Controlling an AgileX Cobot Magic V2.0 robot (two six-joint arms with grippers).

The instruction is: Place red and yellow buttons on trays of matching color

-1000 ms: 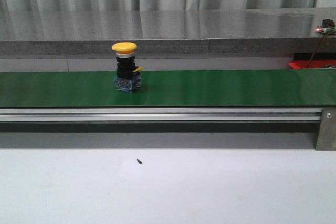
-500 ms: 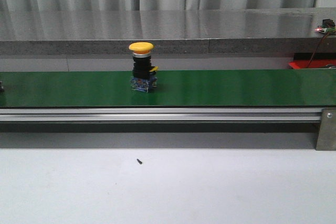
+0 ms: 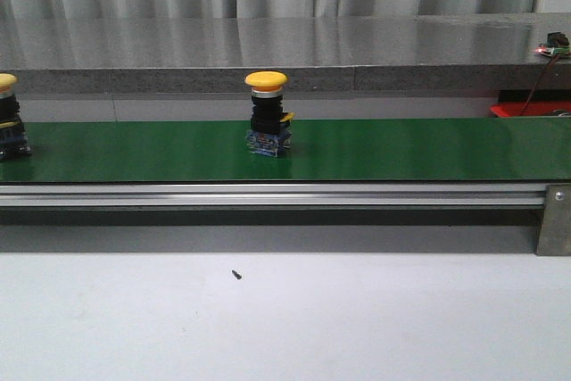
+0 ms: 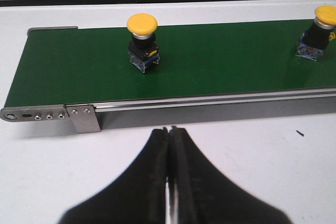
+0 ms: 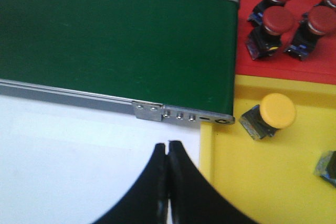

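We see the yellow button [image 3: 267, 113] carried further right along the green belt [image 3: 401, 149], a second yellow button [image 3: 7, 118] newly entering at left, both upright, caps up, left claw [image 4: 168, 129] and right claw [image 5: 168, 144] clenched, empty.

Light is even and fairly bright in all three views, seemingly from overhead, though no lamp shows. In the front view the grey ledge [image 3: 285, 42] behind the green belt [image 3: 401, 149] carries pale vertical reflections, and a dark shadow band lies under the belt's metal rail. The white table [image 3: 285, 318] looks slightly dull and grainy there. Both wrist views render the near black fingers softly, out of focus. The red tray [image 5: 283, 66] and yellow tray [image 5: 262, 171] look saturated, with soft edges.
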